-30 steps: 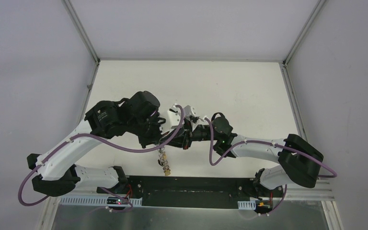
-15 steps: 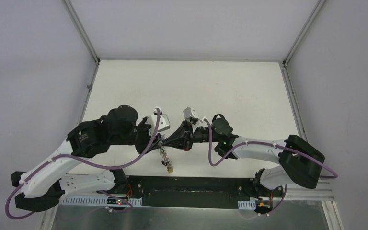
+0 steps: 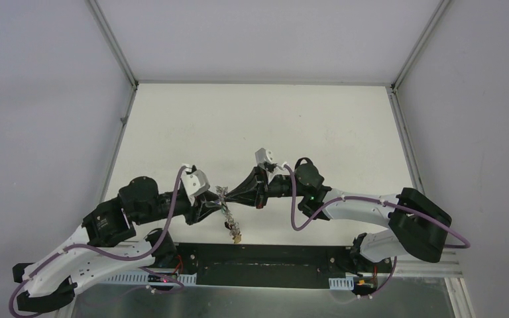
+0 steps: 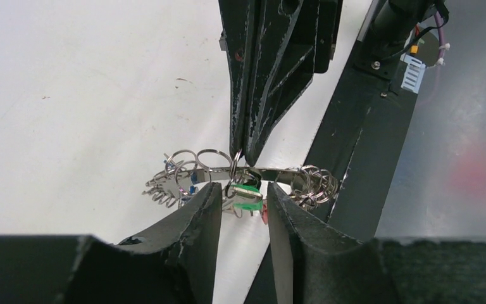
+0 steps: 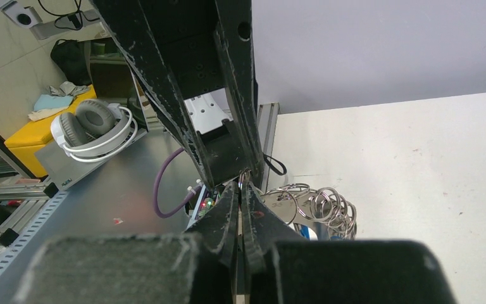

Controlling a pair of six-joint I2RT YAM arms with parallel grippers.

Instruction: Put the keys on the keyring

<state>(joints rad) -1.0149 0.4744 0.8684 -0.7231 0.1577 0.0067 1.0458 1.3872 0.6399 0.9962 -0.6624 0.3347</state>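
The keyring [image 3: 223, 194], a silvery band strung with many small split rings, hangs in the air between my two grippers. My right gripper [image 3: 230, 194] is shut on its top edge, as the right wrist view [image 5: 240, 187] shows. My left gripper [image 3: 213, 201] is open and level with the ring, coming from the left. In the left wrist view, its fingers [image 4: 240, 191] stand either side of the green-tagged key [image 4: 249, 194] that dangles from the ring [image 4: 288, 173]. A bit of blue tag [image 4: 191, 182] shows among the rings at the left. More keys [image 3: 231, 227] hang below.
The black base plate [image 3: 272, 255] and the arms' bases lie at the near table edge, right under the hanging keys. Metal frame posts [image 3: 113, 43] stand at the far corners. Headphones [image 5: 95, 130] lie off the table.
My left arm has drawn back to the left and down, and its gripper now points level at the ring from the left. My right gripper holds the ring almost still.
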